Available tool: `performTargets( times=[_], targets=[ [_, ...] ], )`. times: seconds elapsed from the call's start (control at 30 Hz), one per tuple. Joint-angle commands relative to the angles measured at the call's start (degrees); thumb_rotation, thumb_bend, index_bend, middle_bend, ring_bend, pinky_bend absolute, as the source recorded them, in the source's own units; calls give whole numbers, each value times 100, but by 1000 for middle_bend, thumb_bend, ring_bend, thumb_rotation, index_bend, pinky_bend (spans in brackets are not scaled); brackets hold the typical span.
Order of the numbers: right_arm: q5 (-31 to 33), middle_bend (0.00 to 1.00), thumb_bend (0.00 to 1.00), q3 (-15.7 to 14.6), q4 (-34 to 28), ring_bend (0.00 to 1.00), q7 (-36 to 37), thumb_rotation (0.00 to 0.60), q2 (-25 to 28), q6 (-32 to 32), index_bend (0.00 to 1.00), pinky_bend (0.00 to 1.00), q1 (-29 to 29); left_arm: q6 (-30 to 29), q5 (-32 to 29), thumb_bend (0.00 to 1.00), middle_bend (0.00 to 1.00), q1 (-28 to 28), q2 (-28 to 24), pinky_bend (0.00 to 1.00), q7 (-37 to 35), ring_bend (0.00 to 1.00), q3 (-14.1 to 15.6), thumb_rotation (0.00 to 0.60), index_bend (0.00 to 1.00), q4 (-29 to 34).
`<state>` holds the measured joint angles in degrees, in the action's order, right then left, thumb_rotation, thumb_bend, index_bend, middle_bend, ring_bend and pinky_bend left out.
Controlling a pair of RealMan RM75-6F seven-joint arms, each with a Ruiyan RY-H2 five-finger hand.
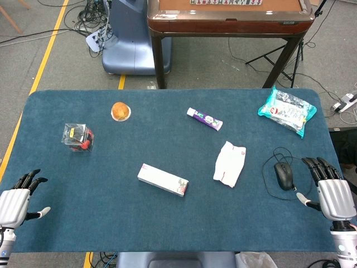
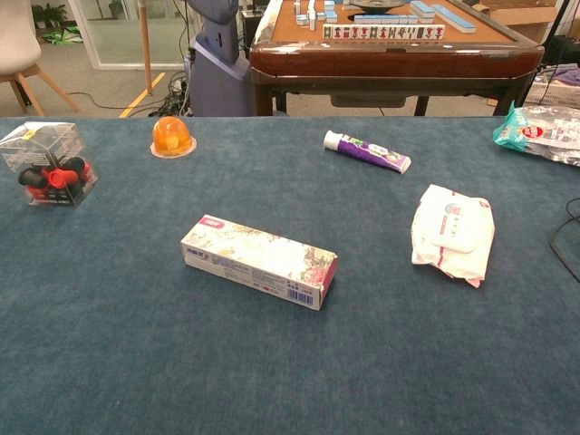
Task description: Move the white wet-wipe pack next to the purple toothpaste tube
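Note:
The white wet-wipe pack (image 1: 230, 163) (image 2: 452, 232) lies flat on the blue table, right of centre. The purple toothpaste tube (image 1: 204, 119) (image 2: 367, 151) lies farther back and a little to the left, with a gap of bare cloth between the two. My left hand (image 1: 17, 202) hovers at the table's near left corner, fingers apart and holding nothing. My right hand (image 1: 329, 191) hovers at the near right corner, also holding nothing, well to the right of the pack. Neither hand shows in the chest view.
A black wired mouse (image 1: 284, 175) sits between my right hand and the pack. A long flowered box (image 1: 163, 180) (image 2: 259, 261) lies mid-table. A clear box with red parts (image 1: 78, 137) (image 2: 51, 165), an orange jelly cup (image 1: 120, 111) (image 2: 172, 137) and a teal snack bag (image 1: 287, 110) (image 2: 540, 130) lie farther out.

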<state>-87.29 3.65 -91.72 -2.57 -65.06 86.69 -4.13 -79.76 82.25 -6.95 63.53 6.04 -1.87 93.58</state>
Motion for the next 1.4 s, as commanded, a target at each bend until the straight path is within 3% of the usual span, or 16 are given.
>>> performTargets(
  times=[0.03,0.27,0.47,0.67,0.9,1.03,1.4],
  targets=[
    [9,170,0,-3,-33,92,-39,600,20,-5,164,219,8,38,-13,60,122,-17,6,418,18,140,8,600,281,-13],
    [-100,197,0,19,-5,94,-175,600,-31,133,181,220,20,53,-43,60,127,-19,26,421,-15,142,9,600,280,-55],
    [-208,218,0,108,382,94,-39,600,-238,114,191,220,-123,72,-101,59,130,-25,15,422,-50,145,-14,600,280,-53],
    [-151,200,0,187,648,94,-616,600,-252,-397,192,217,-477,11,-82,60,139,3,-19,423,-318,151,-37,600,280,-76],
    [-3,70,0,278,842,12,-1216,600,-284,-1283,190,110,-1064,-34,-94,60,145,47,-57,425,-485,155,-39,600,280,-81],
    [80,26,0,327,1029,0,-1508,600,-382,-1773,137,84,-1420,-70,-89,60,147,73,-71,425,-565,156,-40,600,280,-77],
    [343,0,0,432,1970,0,-1743,600,-1180,-2676,68,51,-2234,-157,-143,60,156,117,-91,426,-785,161,-111,600,280,-49]
  ],
)
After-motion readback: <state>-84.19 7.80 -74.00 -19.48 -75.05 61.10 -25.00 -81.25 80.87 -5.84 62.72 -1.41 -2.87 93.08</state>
